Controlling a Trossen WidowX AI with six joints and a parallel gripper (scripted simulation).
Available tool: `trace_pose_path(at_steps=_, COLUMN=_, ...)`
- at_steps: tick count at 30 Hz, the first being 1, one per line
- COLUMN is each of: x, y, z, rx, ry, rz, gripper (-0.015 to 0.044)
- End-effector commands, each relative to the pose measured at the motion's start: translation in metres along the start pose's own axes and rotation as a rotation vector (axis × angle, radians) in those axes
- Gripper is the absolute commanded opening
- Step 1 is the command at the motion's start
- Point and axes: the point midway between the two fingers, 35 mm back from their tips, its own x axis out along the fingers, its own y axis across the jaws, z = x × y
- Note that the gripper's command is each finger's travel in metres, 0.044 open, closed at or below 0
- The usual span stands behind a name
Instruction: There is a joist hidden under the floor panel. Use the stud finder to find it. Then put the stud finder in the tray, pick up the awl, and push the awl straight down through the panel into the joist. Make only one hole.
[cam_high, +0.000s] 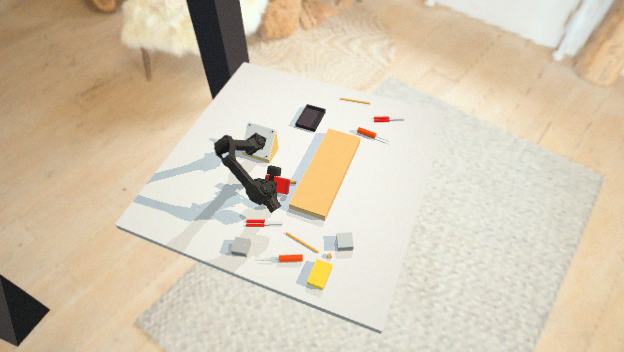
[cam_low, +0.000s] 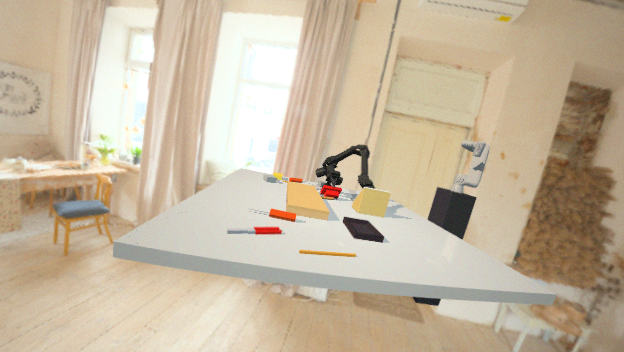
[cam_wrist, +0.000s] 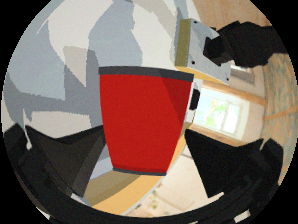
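Note:
The red stud finder (cam_high: 283, 185) (cam_low: 331, 192) (cam_wrist: 142, 115), with dark ends, is beside the long side of the panel. My gripper (cam_high: 274, 180) (cam_wrist: 148, 131) is open, its fingers on either side of the stud finder; whether a finger touches it is unclear. The orange-tan floor panel (cam_high: 327, 172) (cam_low: 303, 199) lies across the table, with no hole visible. The dark tray (cam_high: 310, 118) (cam_low: 364, 230) looks empty. Orange-handled tools (cam_high: 366, 133) (cam_high: 290, 258) and red-handled tools (cam_high: 381, 119) (cam_high: 255, 223) lie on the table; which is the awl is unclear. A small orange-brown thing (cam_high: 293, 182) shows beside the stud finder, mostly hidden.
The arm's base stands on a wedge block (cam_high: 274, 147) (cam_low: 372, 202) left of the panel. Two grey blocks (cam_high: 241, 246) (cam_high: 345, 241), a yellow block (cam_high: 319, 274) and a pencil-like stick (cam_high: 302, 242) lie near the front. Another stick (cam_high: 355, 101) (cam_low: 327, 253) lies beyond the tray.

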Motion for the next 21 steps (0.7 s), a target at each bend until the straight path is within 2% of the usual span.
trace_pose_path(at_steps=1, x=-0.004, y=0.0, z=-0.001, rx=0.0, ry=0.003, rz=-0.003, gripper=0.044)
trace_pose_path(at_steps=21, x=-0.028, y=0.0, z=-0.001, rx=0.0, ry=0.004, rz=0.0, gripper=0.044)
